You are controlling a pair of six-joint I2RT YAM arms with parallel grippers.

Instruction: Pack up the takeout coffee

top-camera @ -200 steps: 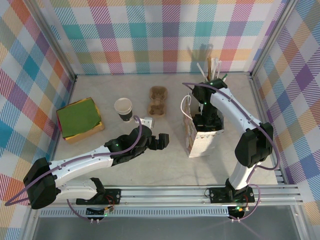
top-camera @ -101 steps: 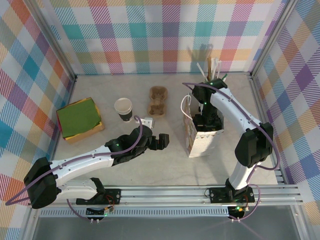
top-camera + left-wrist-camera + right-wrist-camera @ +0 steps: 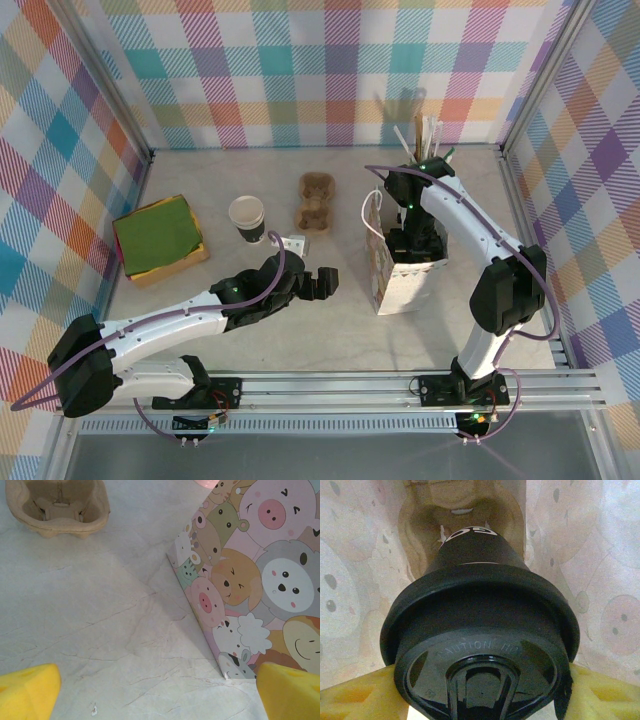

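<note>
The takeout coffee [image 3: 480,605], a dark cup with a round black lid, hangs inside the paper bag [image 3: 402,285]. My right gripper [image 3: 480,695] is shut on it, with a yellow pad on each side of the lid. Below the cup, a cardboard cup holder [image 3: 462,510] lies at the bag's bottom. From above, my right gripper [image 3: 408,245] reaches down into the bag's open top. My left gripper [image 3: 322,282] hovers open just left of the bag, its yellow fingertips [image 3: 25,692] wide apart over bare table. The bag's cartoon-animal side [image 3: 255,580] is close on the right.
A lidless white-rimmed cup [image 3: 246,217] stands at the back left, with a cardboard cup carrier [image 3: 316,202] beside it. A green stack of napkins in a tray [image 3: 158,238] lies at the far left. A holder with straws [image 3: 422,135] stands behind the bag.
</note>
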